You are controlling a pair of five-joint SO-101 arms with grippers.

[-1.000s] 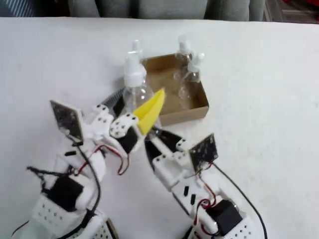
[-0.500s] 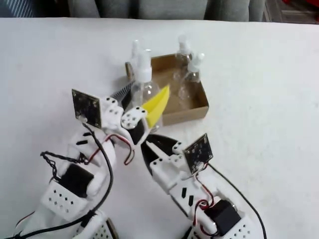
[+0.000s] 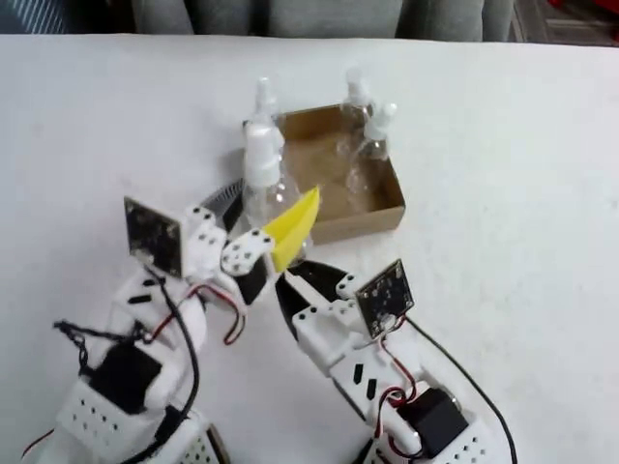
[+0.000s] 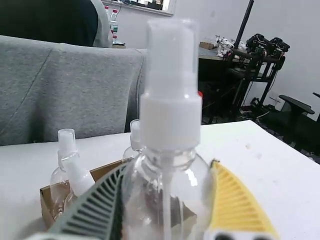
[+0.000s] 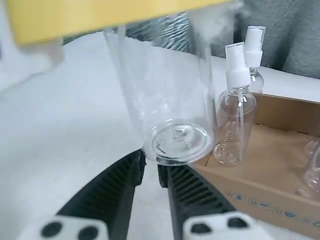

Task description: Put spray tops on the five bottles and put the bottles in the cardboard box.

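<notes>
1. Bottle [image 3: 261, 179], spray top on, hangs above the counter [image 3: 503, 145] in my left hand [image 3: 271, 200], fingers clamped round its body, just beside the cardboard box [image 3: 382, 208] at its near left corner.
2. My right hand [image 5: 151, 165] sits below it, fingers almost together, holding nothing.
3. I judge boxing is the step in hand: lift the bottle over the wall, then lower it upright.
4. Open floor is at the near left of the box. Two bottles [image 3: 370, 145] stand at its right, and two more bottles are at the far left corner, one possibly outside.

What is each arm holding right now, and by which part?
Left gripper: the clear plastic bottle with a white spray top, jaws closed on its round body. Right gripper: nothing held.
</notes>
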